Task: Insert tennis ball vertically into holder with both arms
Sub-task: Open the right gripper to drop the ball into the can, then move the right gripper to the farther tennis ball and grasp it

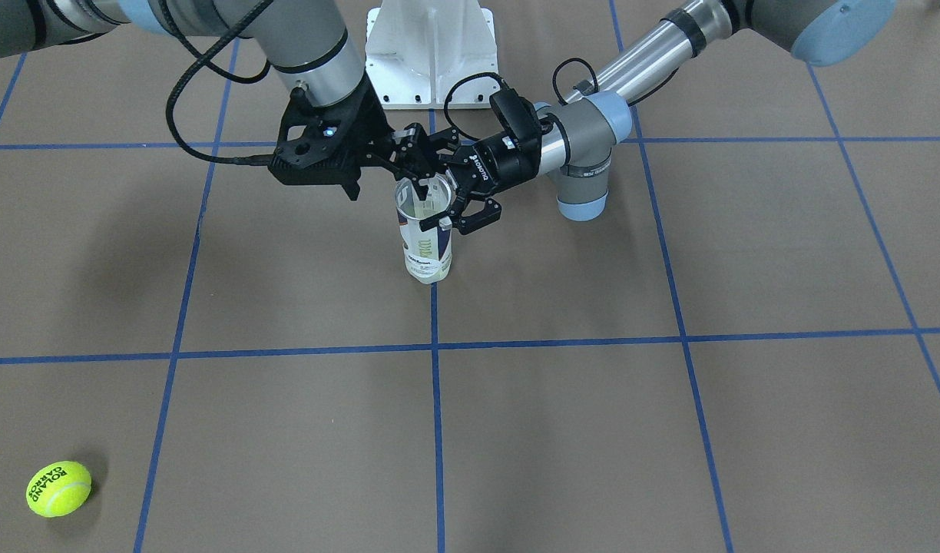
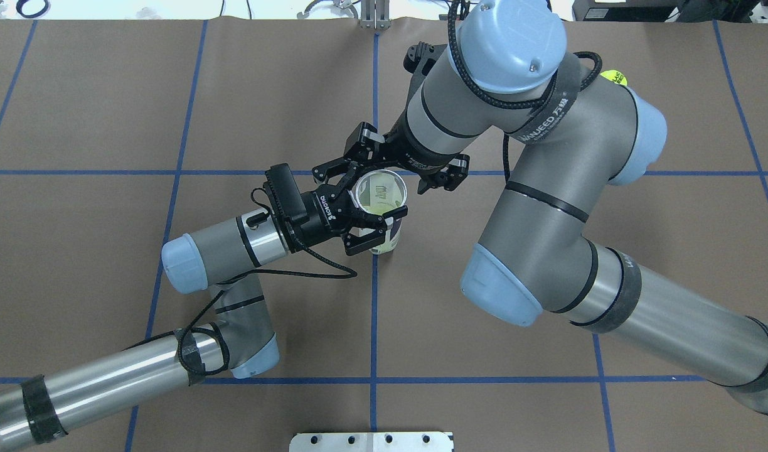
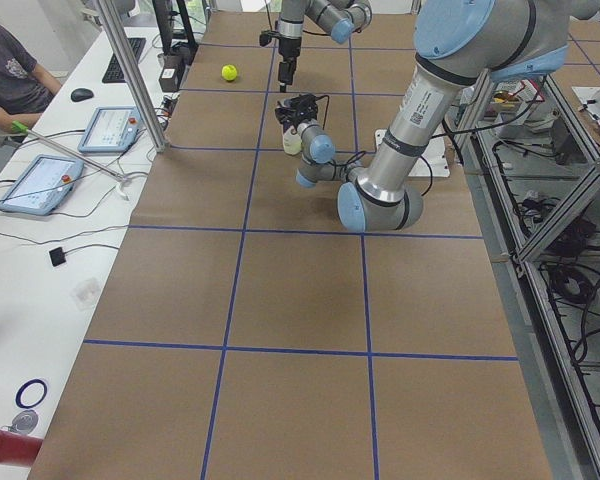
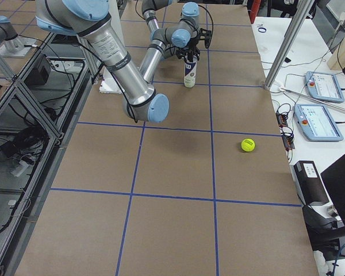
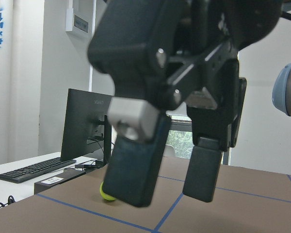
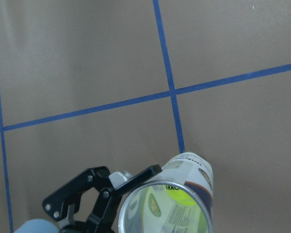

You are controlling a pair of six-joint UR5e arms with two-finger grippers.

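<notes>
With the left hand (image 2: 362,212) around the upright tennis-ball can (image 1: 428,250), lift the right hand (image 1: 416,165) (grip unclear) straight up, clear of the rim.

Two arms (image 2: 227,242) (image 2: 547,207), one holder (image 1: 428,246), perhaps two balls (image 1: 59,488) (image 6: 182,196)

Holder (image 1: 426,246) upright mid-desk (image 1: 670,430), on a grid line, just before pedestal base (image 1: 429,54). Inner ball (image 6: 180,196) in holder at bottom. Left tool (image 1: 458,219) around rim on robot's left, right tool (image 1: 424,173) over rim. Loose ball (image 1: 58,488) on desk, far side, robot's right, well apart.
</notes>
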